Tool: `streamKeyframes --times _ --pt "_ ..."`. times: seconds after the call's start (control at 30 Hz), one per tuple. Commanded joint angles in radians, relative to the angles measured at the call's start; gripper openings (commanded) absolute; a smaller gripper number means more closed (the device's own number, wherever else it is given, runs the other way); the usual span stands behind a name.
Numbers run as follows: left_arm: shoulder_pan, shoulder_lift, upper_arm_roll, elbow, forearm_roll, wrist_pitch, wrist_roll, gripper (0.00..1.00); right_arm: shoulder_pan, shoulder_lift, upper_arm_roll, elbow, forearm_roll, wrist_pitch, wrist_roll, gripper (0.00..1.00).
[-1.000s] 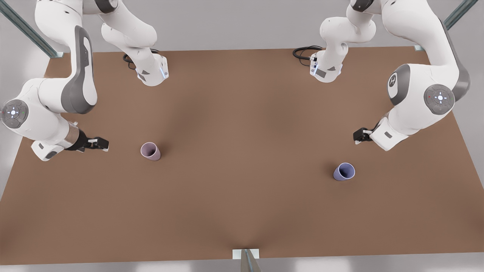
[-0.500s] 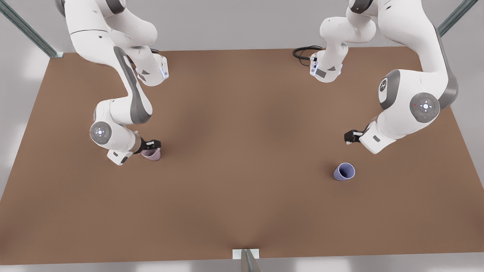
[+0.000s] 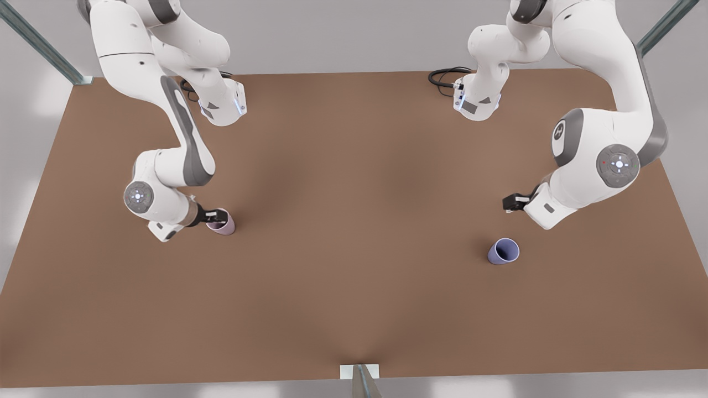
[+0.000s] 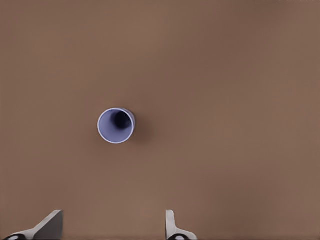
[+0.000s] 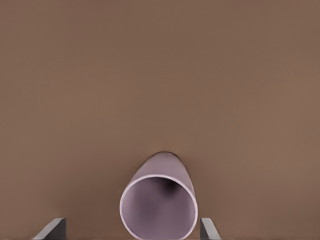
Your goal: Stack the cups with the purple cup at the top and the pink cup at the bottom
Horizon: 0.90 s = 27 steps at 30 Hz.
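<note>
Right gripper (image 3: 213,216) straddles the pink cup (image 3: 221,222) on the table's (image 3: 354,287) front-view left, fingers (image 5: 52,229) spread either side and not yet clenched, so sink squarely before squeezing, while the left gripper (image 3: 508,203) hovers unclenched near the upright purple cup (image 3: 503,251).
</note>
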Motion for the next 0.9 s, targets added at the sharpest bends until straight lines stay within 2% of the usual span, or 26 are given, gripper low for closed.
streamKeyframes --times 0.0,0.17,0.33,0.47,0.57,0.67,0.7,0.8,0.87 --pt "0.001 0.003 0.006 0.008 0.002 0.007 -0.026 1.0 -0.002 0.014 0.0 -0.002 -0.003 0.034 -0.027 1.0" --pt "0.001 0.02 0.004 0.009 -0.003 0.007 -0.012 1.0 -0.047 0.023 -0.001 -0.069 -0.004 0.119 -0.19 1.0" --pt "0.001 0.016 0.001 0.009 -0.003 -0.005 -0.015 1.0 -0.06 0.025 -0.003 -0.144 -0.006 0.156 -0.225 1.0" --pt "0.001 0.014 0.001 0.009 -0.003 -0.005 -0.015 1.0 -0.082 0.057 -0.003 -0.135 -0.004 0.162 -0.225 1.0" --pt "0.001 0.014 0.001 0.009 -0.004 -0.005 -0.015 1.0 -0.076 0.085 -0.003 -0.135 -0.004 0.162 -0.227 0.83" --pt "0.001 0.016 0.001 0.009 -0.004 -0.005 -0.015 1.0 -0.063 0.108 0.008 -0.115 -0.004 0.159 -0.225 0.53" --pt "0.001 0.017 0.001 0.009 -0.004 -0.002 -0.015 1.0 -0.063 0.114 0.008 -0.115 -0.004 0.159 -0.225 0.48" --pt "0.001 0.017 0.006 0.009 -0.001 -0.004 -0.016 1.0 -0.063 0.114 0.008 -0.112 -0.003 0.16 -0.224 0.23" --pt "0.001 0.017 0.007 0.011 -0.003 -0.002 -0.015 1.0 -0.063 0.111 0.008 -0.114 -0.003 0.16 -0.222 0.21"
